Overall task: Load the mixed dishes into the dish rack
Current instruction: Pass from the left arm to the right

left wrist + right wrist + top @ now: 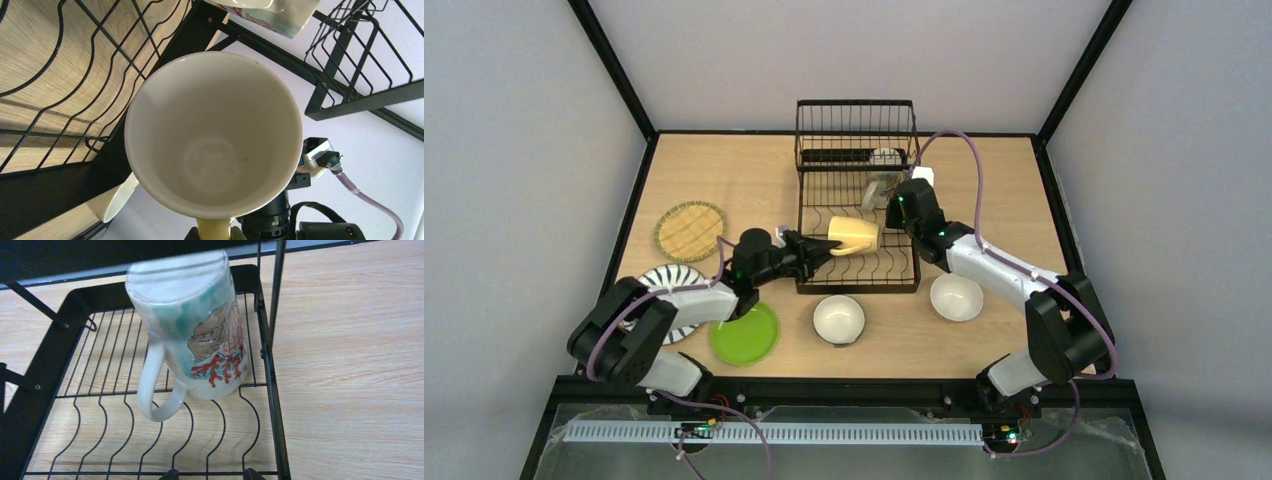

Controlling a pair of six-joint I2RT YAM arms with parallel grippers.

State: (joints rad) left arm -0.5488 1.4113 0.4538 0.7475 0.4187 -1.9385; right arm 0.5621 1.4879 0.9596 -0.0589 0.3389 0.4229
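My left gripper (pixel 824 247) is pinching the pale yellow ceramic mug (pixel 854 236) by its handle. The mug lies on its side, mouth towards the gripper, over the slotted base of the black wire dish rack (pixel 859 288). I cannot tell whether it touches the wires. On the left wrist camera its cream-white inside fills the view, with rack wires around it.

My right gripper (pixel 210 476) stands spread, and only its two fingertips show at the bottom edge of its own view. Just ahead of it, clear of both fingers, a white mug painted with teal, a brown shell and red coral (pixel 200 335) sits upside down and tilted on the rack wires. Its handle is on the gripper's left.

The other dishes lie on the light wooden worktop (pixel 724 170):
- The round tan woven-look plate (pixel 690 230) is to the left of my left gripper.
- The black-striped white plate (pixel 669 285) is behind that gripper, partly under the left arm.
- The lime green plate (pixel 744 335) is just beside the striped plate.
- A white-inside bowl with a dark outside (pixel 839 318) sits in front of the rack, between the arms.
- A plain white bowl (pixel 956 296) lies behind my right gripper, beside its forearm.
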